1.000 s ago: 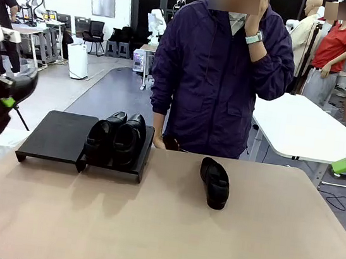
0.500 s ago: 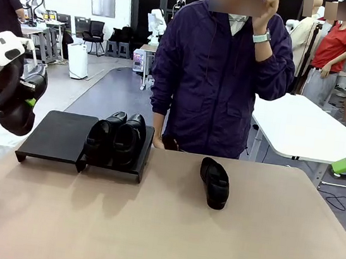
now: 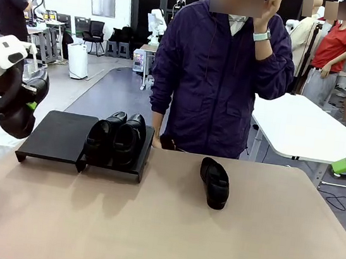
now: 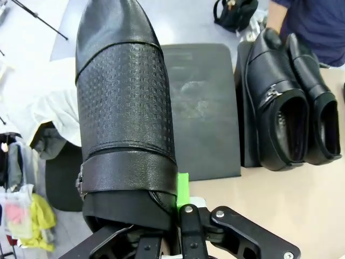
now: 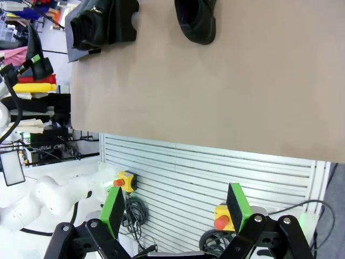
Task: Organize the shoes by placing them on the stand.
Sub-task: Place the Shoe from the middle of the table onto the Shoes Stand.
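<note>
1. At the far left, the left gripper is clamped on the heel rim of a black glossy leather slip-on shoe, held in the air by the left end of the stand. The hold is on a thin edge with the toe far out, so this shoe may swing or slip free while being lowered.
2. The low matte-black two-panel stand has a bare, slanted left panel. A crooked set-down could let the shoe slide off or hang over the outer edge, and a hard press might shove the rack.
3. On the right panel sits a pair of matching black shoes, touching each other. A swinging toe could knock them.
4. A lone black shoe lies on the beige table, well apart from the stand and near the person. A reach for it may cross the person's space.
5. The right gripper hangs beyond the table's right edge, jaws wide and empty.
6. Count: four shoes (one held, two racked, one loose), one stand with two panels, two grippers, one person at the table.
</note>
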Controlling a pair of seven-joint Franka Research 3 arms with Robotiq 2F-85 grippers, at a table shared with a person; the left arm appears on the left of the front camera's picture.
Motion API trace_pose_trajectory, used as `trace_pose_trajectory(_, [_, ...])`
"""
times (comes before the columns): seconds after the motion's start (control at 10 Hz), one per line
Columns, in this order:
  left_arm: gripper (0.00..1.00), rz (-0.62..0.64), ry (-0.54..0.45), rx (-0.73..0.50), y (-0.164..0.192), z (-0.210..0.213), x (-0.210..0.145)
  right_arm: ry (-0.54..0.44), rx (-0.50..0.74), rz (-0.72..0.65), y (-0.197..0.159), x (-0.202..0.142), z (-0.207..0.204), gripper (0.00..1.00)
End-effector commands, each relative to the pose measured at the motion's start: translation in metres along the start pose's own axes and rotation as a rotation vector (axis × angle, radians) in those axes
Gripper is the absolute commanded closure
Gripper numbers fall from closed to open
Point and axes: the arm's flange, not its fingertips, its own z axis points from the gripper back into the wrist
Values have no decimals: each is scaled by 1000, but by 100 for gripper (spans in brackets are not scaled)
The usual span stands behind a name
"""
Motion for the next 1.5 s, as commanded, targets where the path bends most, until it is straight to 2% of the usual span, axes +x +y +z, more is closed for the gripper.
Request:
trace_pose_trajectory(0.0, [100,-43,46,-50,22,-36,29,2,24,21,0,1,0,0])
trace_pose_trajectory(0.2, [100,-76,64,-80,23,-62,32,2,24,21,0,1,0,0])
trace_pose_trajectory(0.6, [100,-113,78,-32,14,-109,37,2,24,21,0,1,0,0])
trace_pose_trajectory(1.0, [100,-100,124,8,9,-125,34,2,24,21,0,1,0,0])
trace_pose_trajectory(1.1, [93,-94,123,26,9,-127,34,2,24,21,0,1,0,0])
trace_pose_trajectory(1.2, [37,-100,131,26,8,-127,35,2,24,21,0,1,0,0])
trace_pose_trajectory(1.3, [0,-103,112,43,6,-125,35,2,24,21,0,1,0,0])
trace_pose_trajectory(1.4, [0,-103,107,43,6,-125,35,2,24,21,0,1,0,0])
